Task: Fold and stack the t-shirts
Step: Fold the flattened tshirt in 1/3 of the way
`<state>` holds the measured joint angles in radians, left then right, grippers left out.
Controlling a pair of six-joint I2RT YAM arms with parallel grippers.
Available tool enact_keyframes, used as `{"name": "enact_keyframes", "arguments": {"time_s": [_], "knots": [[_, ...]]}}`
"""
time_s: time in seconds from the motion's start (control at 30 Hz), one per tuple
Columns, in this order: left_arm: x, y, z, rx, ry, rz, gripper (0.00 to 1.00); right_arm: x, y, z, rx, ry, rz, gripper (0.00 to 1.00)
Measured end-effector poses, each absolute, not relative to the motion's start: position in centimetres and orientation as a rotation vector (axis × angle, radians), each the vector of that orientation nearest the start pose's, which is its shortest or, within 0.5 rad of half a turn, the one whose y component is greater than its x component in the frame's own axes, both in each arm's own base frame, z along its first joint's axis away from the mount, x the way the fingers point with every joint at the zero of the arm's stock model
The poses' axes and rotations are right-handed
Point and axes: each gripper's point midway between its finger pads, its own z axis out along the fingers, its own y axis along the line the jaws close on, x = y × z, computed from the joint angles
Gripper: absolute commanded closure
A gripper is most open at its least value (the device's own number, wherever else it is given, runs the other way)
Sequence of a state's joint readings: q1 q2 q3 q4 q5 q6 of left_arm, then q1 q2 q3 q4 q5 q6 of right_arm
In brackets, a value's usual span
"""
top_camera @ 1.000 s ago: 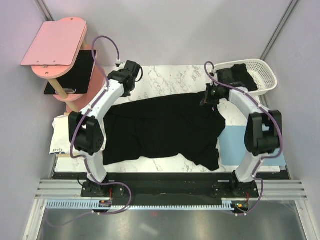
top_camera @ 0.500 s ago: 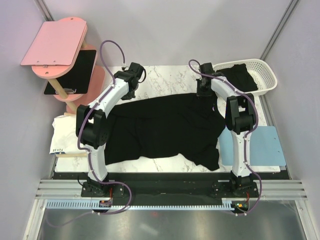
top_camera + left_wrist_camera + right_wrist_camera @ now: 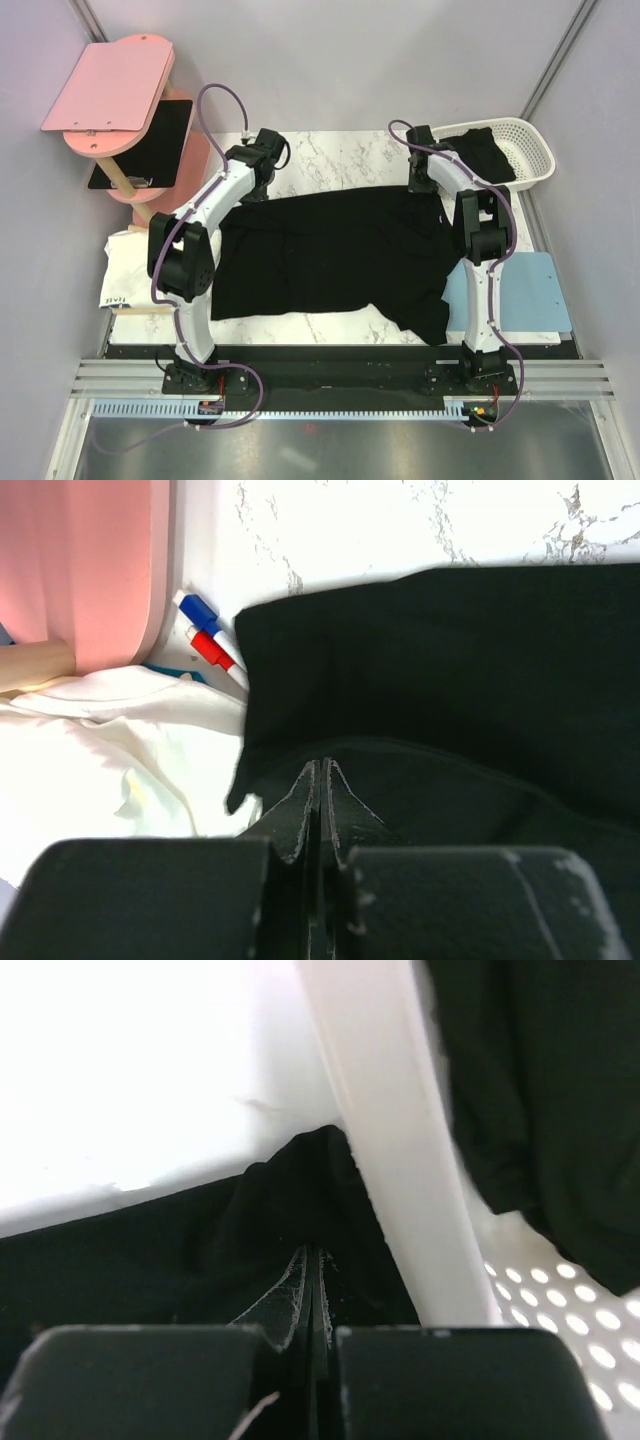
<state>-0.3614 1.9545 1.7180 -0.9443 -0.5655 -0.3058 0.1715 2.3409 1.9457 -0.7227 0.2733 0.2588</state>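
1. Since a second ago, the right gripper point(image 3: 418, 183) has come down at the far right corner beside the basket point(image 3: 537, 165). The black t-shirt point(image 3: 330, 250) now lies flatter, with a straighter far edge.
2. Left gripper point(image 3: 252, 188): fingers pressed together above the shirt's far left corner, with no black fabric rising into the tips. We judge it to be empty. The right gripper is pinching cloth at the opposite corner.
3. Location: the black t-shirt is spread across the marble table point(image 3: 340, 160) between the two arms. Its near right portion is still rumpled and overlaps the blue mat point(image 3: 530, 290). A white t-shirt point(image 3: 125, 270) sits at the left edge.
4. Handling, in our judgement: the shirt is light, limp and non-fragile, and it will sag and drag rather than hold its shape. It is best taken by paired corners or the hem and kept taut.
5. View differences:
   - The left wrist view alone shows the markers point(image 3: 205, 640) lying just beside the shirt corner.
   - The right wrist view alone shows the pinch sitting close against the basket wall.
   - Only the overhead view shows the whole garment; the right wrist view also shows another dark garment point(image 3: 490, 150) in the basket.
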Motion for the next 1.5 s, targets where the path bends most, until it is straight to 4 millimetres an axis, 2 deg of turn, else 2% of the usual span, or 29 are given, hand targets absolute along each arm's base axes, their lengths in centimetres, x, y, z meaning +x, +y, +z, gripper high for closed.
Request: {"name": "enact_keyframes", "arguments": {"time_s": [0.1, 0.3, 0.4, 0.43, 0.5, 0.53, 0.6, 0.67, 0.7, 0.73, 0.9, 1.1, 1.2, 1.3, 1.43, 1.5], "knots": [[42.2, -7.0, 13.6, -0.077, 2.543, 0.53, 0.98, 52.2, 4.0, 2.6, 0.23, 2.627, -0.265, 1.0], [42.2, -7.0, 13.6, -0.079, 2.542, 0.529, 0.98, 52.2, 4.2, 2.5, 0.221, 2.621, -0.25, 1.0], [42.2, -7.1, 13.3, -0.077, 2.548, 0.532, 0.76, 51.9, 4.4, 2.6, 0.21, 2.618, -0.226, 1.0], [42.2, -7.1, 13.1, -0.075, 2.552, 0.534, 0.54, 51.7, 4.4, 2.7, 0.205, 2.619, -0.219, 1.0], [41.9, -7.1, 12.2, -0.071, 2.569, 0.538, 0.43, 51.4, 4.6, 2.8, 0.198, 2.616, -0.201, 1.0], [41.6, -7.0, 11.5, -0.071, 2.587, 0.545, 0.42, 51.2, 4.8, 2.9, 0.191, 2.62, -0.184, 1.0], [40.8, -6.8, 9.8, -0.063, 2.628, 0.566, 0.44, 51.0, 5.1, 3.5, 0.183, 2.616, -0.153, 1.0], [40.0, -6.5, 8.0, -0.046, 2.677, 0.599, 0.67, 51.3, 5.8, 4.5, 0.171, 2.598, -0.104, 1.0], [39.6, -6.4, 6.9, -0.044, 2.702, 0.614, 0.85, 51.5, 6.1, 5.1, 0.165, 2.584, -0.08, 1.0], [39.3, -6.3, 6.3, -0.052, 2.717, 0.622, 0.98, 51.7, 6.5, 5.7, 0.158, 2.57, -0.056, 1.0], [37.5, -5.7, 3.5, -0.07, 2.791, 0.676, 0.98, 52.0, 8.4, 7.9, 0.11, 2.526, 0.038, 1.0], [35.3, -5.4, 2.2, -0.085, 2.857, 0.697, 0.98, 51.9, 10.1, 8.1, 0.071, 2.525, 0.112, 1.0], [35.4, -5.7, 2.8, -0.096, 2.847, 0.665, 0.98, 51.9, 10.4, 8.2, 0.063, 2.525, 0.13, 1.0], [35.9, -6.3, 5.3, -0.12, 2.8, 0.572, 0.98, 51.9, 10.6, 8.2, 0.059, 2.523, 0.146, 1.0], [38.1, -8.0, 11.0, -0.156, 2.67, 0.382, 0.98, 51.9, 11.2, 8.1, 0.046, 2.527, 0.178, 1.0], [40.2, -8.8, 13.8, -0.176, 2.591, 0.3, 0.98, 51.8, 11.4, 7.8, 0.043, 2.533, 0.189, 1.0]]}}
